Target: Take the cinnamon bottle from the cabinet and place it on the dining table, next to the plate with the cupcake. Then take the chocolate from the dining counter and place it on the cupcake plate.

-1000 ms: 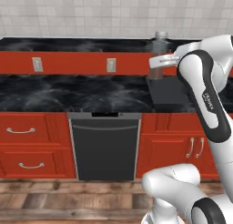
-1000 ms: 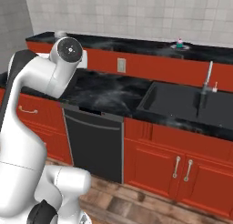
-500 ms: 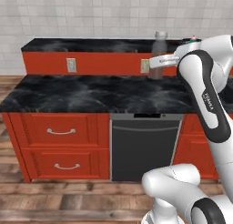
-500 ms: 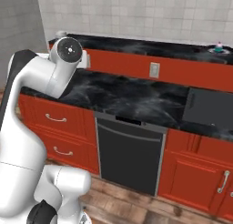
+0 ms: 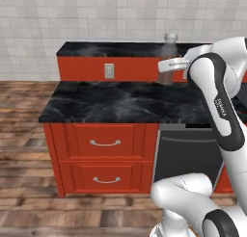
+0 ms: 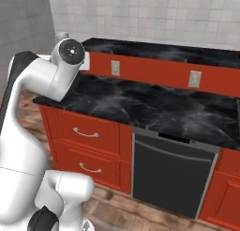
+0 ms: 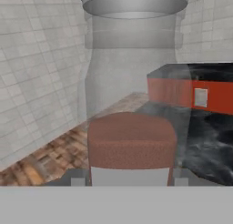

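While the white arm rises at the right of the left base view, the scene runs from bare wooden floor on the left to a red cabinet run with two drawers under a black veined desk; behind it stands a higher black-topped ledge with a red front carrying a pale outlet plate; right of the drawers sits a dark dishwasher panel; farther right, the cinnamon bottle stands upright in the air above the desk, its grey cap at the top and its reddish-brown contents low in the clear body; the gripper is pinching it around the lower body, its fingers closed against the sides; in the hand view the cinnamon bottle rises straight up close to the camera, cap at the top edge, brown fill near the bottom, with tiled wall behind on the left and the red-fronted ledge on the right.
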You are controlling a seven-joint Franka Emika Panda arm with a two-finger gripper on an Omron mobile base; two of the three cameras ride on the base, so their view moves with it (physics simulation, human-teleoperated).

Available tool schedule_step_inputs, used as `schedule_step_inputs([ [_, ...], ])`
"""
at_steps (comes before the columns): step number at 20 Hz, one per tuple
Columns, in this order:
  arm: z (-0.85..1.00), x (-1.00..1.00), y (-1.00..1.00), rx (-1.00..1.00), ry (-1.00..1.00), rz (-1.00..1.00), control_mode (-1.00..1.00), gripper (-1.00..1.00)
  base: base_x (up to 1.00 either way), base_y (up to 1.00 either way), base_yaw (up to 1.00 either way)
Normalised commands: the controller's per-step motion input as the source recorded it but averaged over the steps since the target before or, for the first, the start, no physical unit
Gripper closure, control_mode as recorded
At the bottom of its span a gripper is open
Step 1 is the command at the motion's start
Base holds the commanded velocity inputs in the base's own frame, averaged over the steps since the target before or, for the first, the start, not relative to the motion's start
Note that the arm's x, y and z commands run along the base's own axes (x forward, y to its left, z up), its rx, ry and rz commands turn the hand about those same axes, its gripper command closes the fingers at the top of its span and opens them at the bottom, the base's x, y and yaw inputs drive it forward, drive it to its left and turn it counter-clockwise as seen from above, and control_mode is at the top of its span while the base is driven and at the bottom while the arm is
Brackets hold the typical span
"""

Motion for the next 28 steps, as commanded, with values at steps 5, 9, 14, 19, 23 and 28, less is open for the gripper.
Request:
schedule_step_inputs([
  [5, 0.0, 0.0, 0.0, 0.0, 0.0, 0.0, 1.0, 1.0, 0.51, 0.81, -0.02],
  [9, 0.0, 0.0, 0.0, 0.0, 0.0, 0.0, 1.0, 1.0, 0.5, 0.81, -0.02],
  [14, 0.0, 0.0, 0.0, 0.0, 0.0, 0.0, 1.0, 1.0, 0.49, 0.82, -0.03],
  [19, 0.0, 0.0, 0.0, 0.0, 0.0, 0.0, 1.0, 1.0, 0.47, 0.83, -0.02],
  [23, 0.0, 0.0, 0.0, 0.0, 0.0, 0.0, 1.0, 1.0, 0.46, 0.84, -0.01],
  [28, 0.0, 0.0, 0.0, 0.0, 0.0, 0.0, 1.0, 1.0, 0.47, 0.83, -0.02],
])
